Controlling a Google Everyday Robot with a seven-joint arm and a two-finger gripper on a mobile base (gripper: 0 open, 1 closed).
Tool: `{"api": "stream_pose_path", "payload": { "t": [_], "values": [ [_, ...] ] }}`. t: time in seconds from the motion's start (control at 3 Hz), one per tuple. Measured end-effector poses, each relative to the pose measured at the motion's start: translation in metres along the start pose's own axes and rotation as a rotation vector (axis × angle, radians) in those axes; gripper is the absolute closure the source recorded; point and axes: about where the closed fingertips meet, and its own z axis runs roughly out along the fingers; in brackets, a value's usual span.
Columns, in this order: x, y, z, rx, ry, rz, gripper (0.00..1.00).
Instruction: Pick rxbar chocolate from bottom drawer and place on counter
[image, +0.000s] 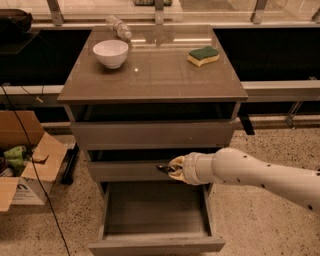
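The bottom drawer (156, 245) is pulled out, and its grey floor shows nothing lying on it. My gripper (169, 169) reaches in from the right and hangs above the drawer, in front of the middle drawer's front. A small flat dark piece, the rxbar chocolate (161, 168), sticks out to the left from between its fingers, which are shut on it. The counter (150, 80) is the glossy grey-brown top of the cabinet, well above the gripper.
On the counter stand a white bowl (110, 52) at the back left, a green-and-yellow sponge (203, 55) at the back right and a lying plastic bottle (119, 27). An open cardboard box (25, 160) and a black cable (30, 150) are on the floor at the left.
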Motion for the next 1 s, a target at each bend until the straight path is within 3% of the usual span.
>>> {"api": "stream_pose_path", "payload": {
  "t": [0.33,0.67,1.0],
  "values": [
    [-0.034,-0.002,-0.024,-0.022,-0.051,-0.169,1.0],
    [-0.08,0.008,-0.055,-0.069,-0.164,-0.321,1.0],
    [-0.128,-0.003,-0.092,-0.025,-0.294,-0.437,1.0]
  ]
}}
